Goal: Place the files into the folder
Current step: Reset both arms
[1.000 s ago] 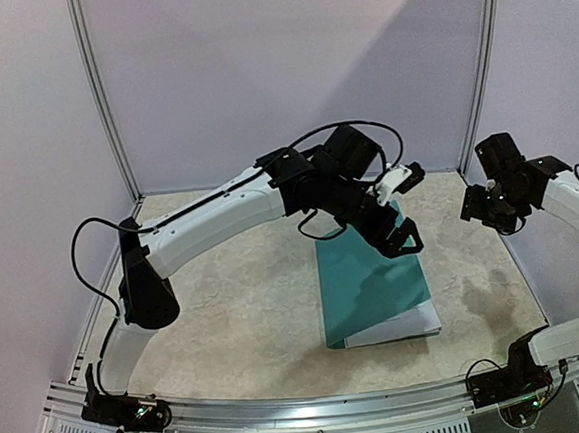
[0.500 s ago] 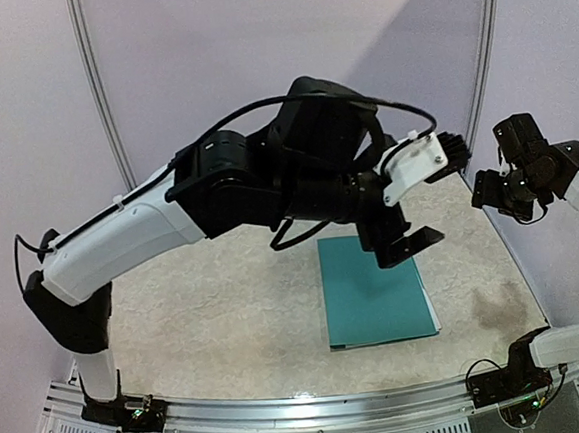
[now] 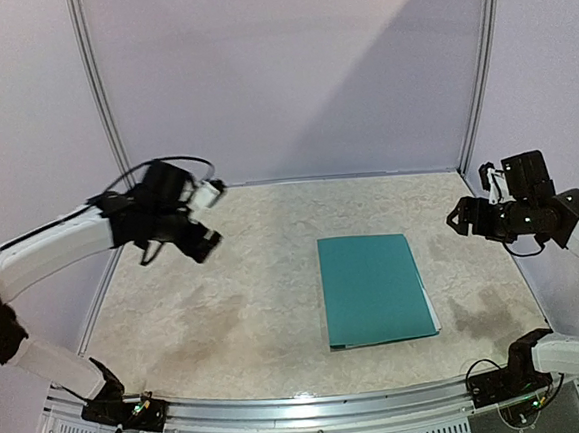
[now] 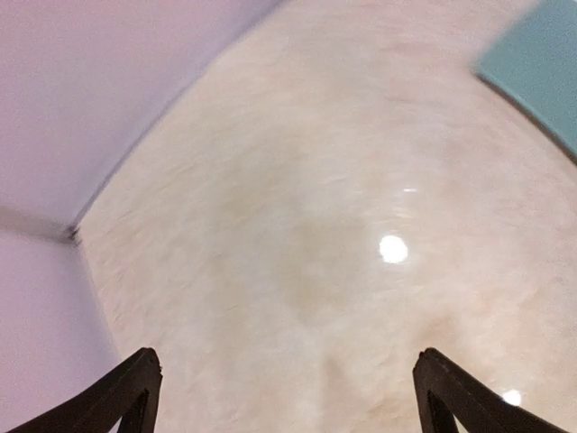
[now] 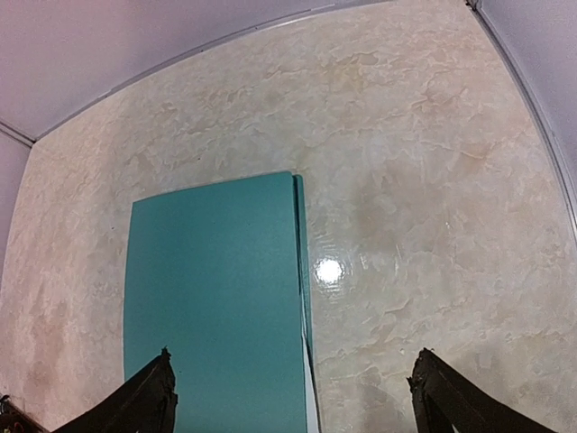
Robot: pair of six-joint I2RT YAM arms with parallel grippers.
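no readable text or labels anywhere.

Left arm: aloft, far left | left gripper (image 3: 202,245): fingers spread | right arm: aloft, far right | right gripper (image 3: 458,217): fingers spread

One folder (image 3: 373,287), a left pincer (image 3: 209,245) and a right pincer (image 3: 457,217), and files (image 3: 435,315) (only a white edge, uncountable).

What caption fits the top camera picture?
Closed folder flat on the table, left gripper and right gripper open, off to each side.
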